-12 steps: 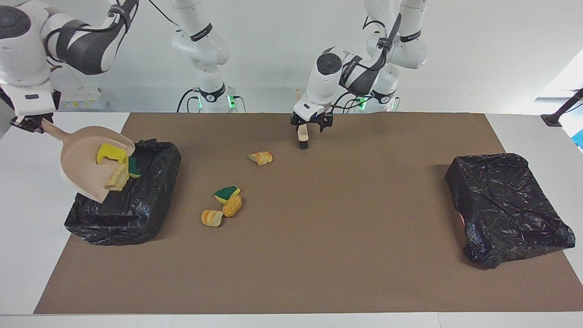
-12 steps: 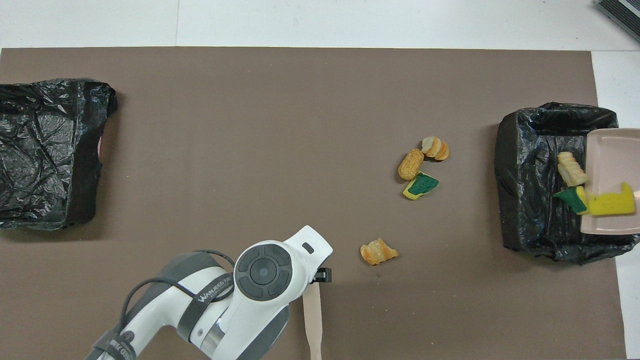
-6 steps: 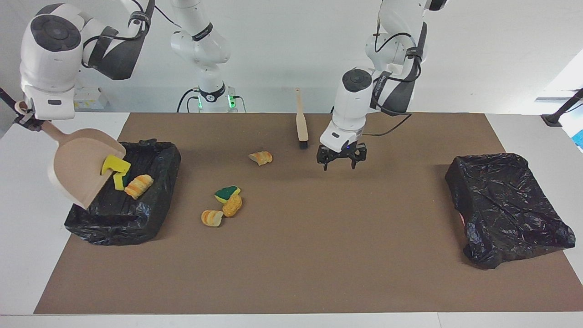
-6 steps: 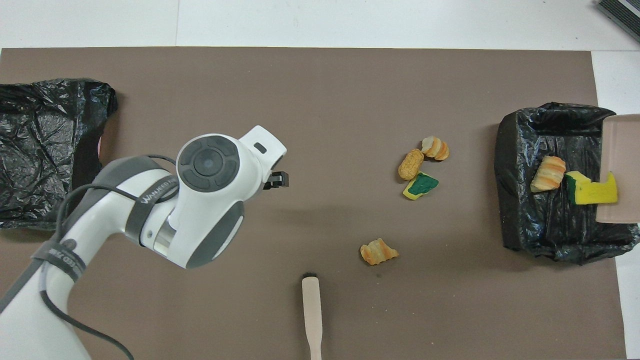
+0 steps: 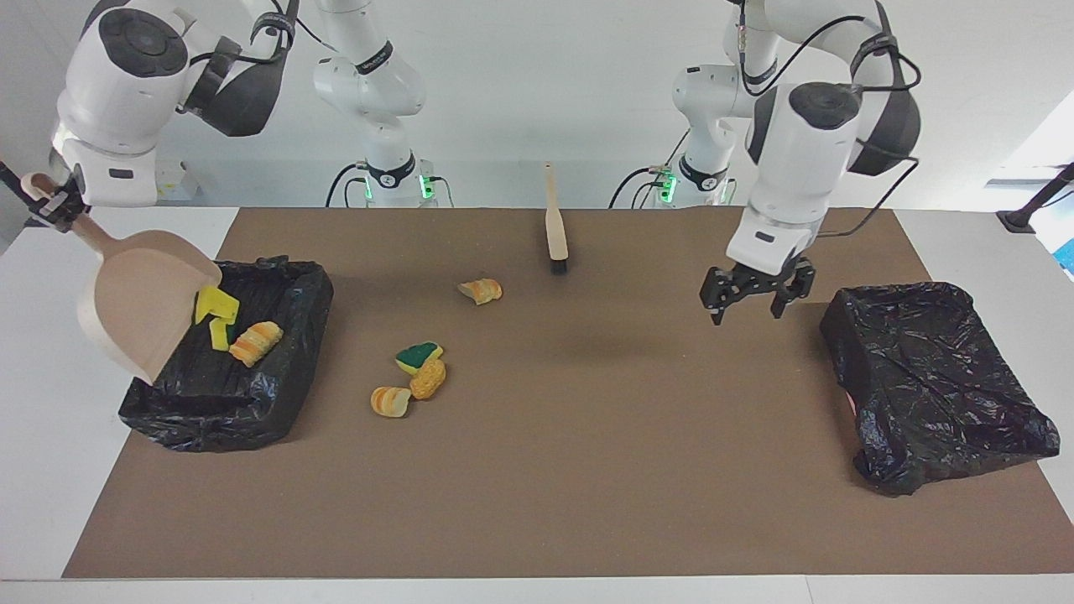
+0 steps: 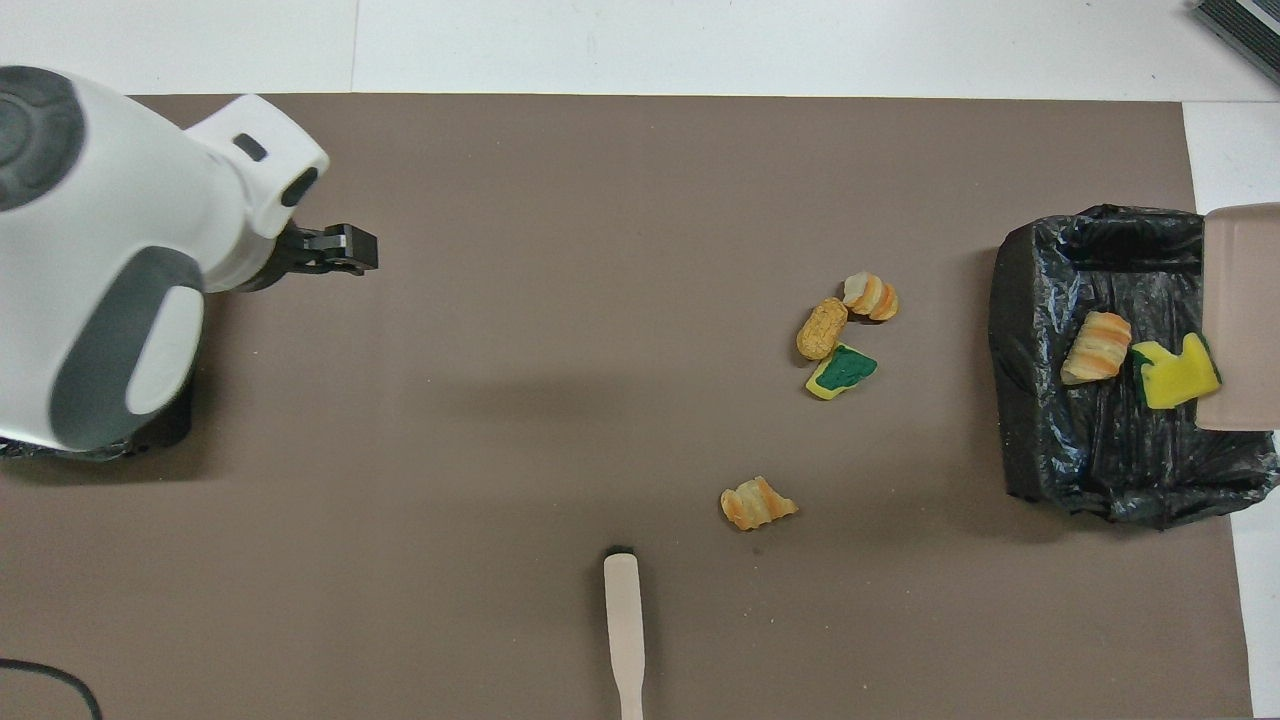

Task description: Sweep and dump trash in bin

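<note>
Worktop (image 5: 537,520), brown mat, white margins.

Left tool (image 5: 749,295): raised over the mat just beside the black-lined bin (image 5: 931,377) at the left arm's end; jaws spread wide, nothing between them.

Right tool (image 5: 52,208): raised over the white margin at the right arm's end, clamped on the handle of the beige dustpan (image 5: 138,298). Pan tilted steeply, its mouth down over the edge of the second black-lined bin (image 5: 226,394).

Trash, seven pieces:
- In the second bin: yellow sponge piece (image 5: 215,304) at the pan's mouth, a smaller yellow piece (image 5: 220,334) below it, one orange-tan bread chunk (image 5: 256,342) beside them.
- On the mat, toward the right arm's end: green-topped yellow sponge (image 5: 418,356), a tan chunk (image 5: 428,379) touching it, a striped bread chunk (image 5: 390,401) just beside that.
- One striped bread chunk (image 5: 480,290) lying apart, nearer the robots' edge.

Beige brush (image 5: 555,225): flat on the mat near the middle of the robots' edge, bristle end pointing away from the robots, not held.
</note>
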Robot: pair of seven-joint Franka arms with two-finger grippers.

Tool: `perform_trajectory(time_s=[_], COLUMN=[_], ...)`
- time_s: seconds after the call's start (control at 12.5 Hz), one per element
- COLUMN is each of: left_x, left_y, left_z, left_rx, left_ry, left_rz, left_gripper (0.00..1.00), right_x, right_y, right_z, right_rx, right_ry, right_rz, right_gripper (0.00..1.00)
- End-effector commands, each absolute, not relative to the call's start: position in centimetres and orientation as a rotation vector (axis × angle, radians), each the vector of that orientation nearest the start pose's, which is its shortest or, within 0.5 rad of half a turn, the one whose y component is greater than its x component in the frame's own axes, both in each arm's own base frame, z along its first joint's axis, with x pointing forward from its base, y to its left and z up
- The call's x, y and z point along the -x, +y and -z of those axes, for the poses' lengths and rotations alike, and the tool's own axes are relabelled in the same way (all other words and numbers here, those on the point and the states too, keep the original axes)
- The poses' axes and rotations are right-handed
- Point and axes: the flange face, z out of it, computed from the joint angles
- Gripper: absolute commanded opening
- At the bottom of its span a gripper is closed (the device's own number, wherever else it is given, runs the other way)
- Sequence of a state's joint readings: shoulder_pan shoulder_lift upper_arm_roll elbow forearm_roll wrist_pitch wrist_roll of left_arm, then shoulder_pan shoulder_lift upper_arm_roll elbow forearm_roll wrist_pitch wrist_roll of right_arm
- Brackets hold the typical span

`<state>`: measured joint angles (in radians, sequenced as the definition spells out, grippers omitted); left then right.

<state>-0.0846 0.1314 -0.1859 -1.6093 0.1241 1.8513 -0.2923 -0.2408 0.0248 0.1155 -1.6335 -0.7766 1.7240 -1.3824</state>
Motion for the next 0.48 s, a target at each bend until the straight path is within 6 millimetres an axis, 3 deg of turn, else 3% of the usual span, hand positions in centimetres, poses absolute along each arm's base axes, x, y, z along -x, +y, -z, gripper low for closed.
perform_trajectory(time_s=[0.0, 0.24, 0.4], left_x=[-58.7, -56.0, -53.8], left_y=[-10.9, -3.9, -1.4], left_z=[-59.6, -63.9, -66.0], left_rx=[3.048, 3.148, 3.166], left_ry=[0.065, 0.072, 0.116], left_rz=[0.187, 0.161, 0.121], left_gripper=[1.0, 1.0, 1.0], right_x=[-56.5, -56.9, -56.7], right_y=[-11.0, -9.4, -7.1], right_z=[-62.6, -61.3, -61.1], right_rx=[-1.999, -2.187, -2.294], right_ry=[1.588, 1.662, 1.671], right_rz=[0.511, 0.313, 0.206], right_gripper=[0.0, 0.0, 0.0])
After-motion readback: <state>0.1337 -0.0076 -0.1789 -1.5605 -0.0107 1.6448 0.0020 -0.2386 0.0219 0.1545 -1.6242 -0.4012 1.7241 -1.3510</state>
